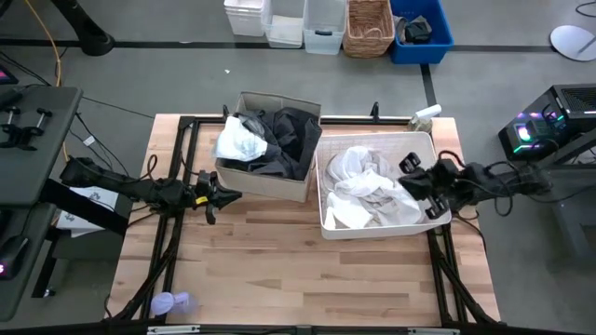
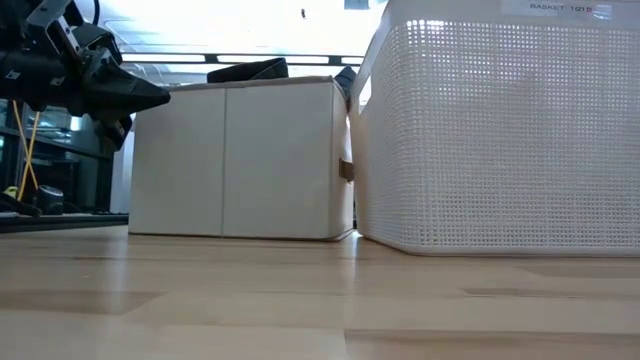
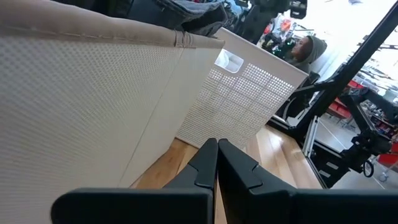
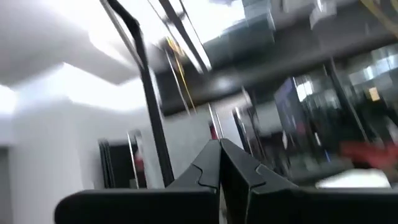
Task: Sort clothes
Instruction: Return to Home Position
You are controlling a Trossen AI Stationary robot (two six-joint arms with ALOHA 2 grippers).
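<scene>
Dark garments and a white piece lie heaped in the beige organizer; white lacy pieces fill the white basket to its right. All soft, light, limp: pinch a raised fold. Left gripper, fingers pressed together, level just left of the organizer; right gripper, likewise closed, above the basket's right rim

On my desk I see a beige fabric box just beside a white mesh basket, and a small lavender plastic object near the front-left corner. Beyond, on the floor, stand white tubs, a wicker basket and a blue bin.
</scene>
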